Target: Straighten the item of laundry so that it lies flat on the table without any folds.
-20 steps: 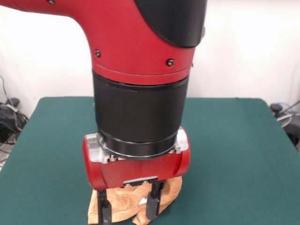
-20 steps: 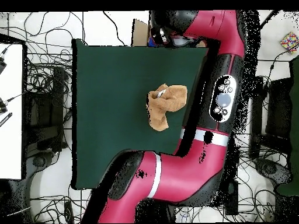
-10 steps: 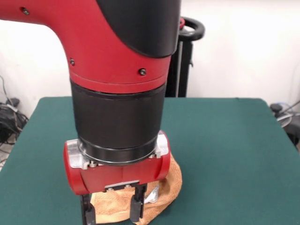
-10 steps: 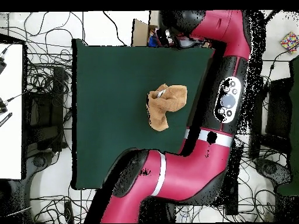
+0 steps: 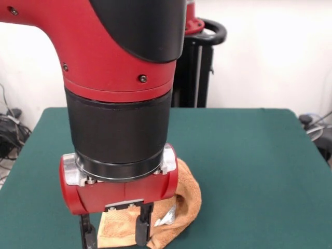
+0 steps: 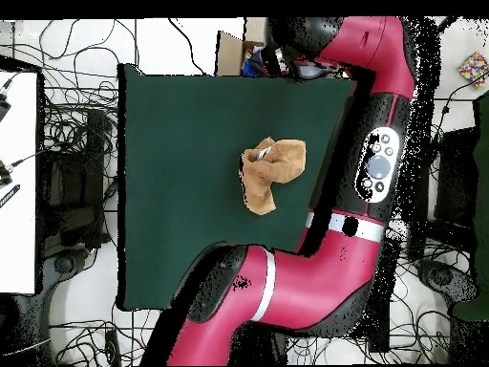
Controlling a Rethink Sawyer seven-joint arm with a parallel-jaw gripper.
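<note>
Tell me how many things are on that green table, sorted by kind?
Towels: 1, the crumpled orange-tan towel
Robot grippers above the green table: 1, the gripper, fingers apart
Total: 2

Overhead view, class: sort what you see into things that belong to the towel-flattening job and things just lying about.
Belonging to the job:
crumpled orange-tan towel
green table
gripper, open

Just lying about:
tangled cables on the floor
white desk at the side
multicoloured cube in the corner
</note>
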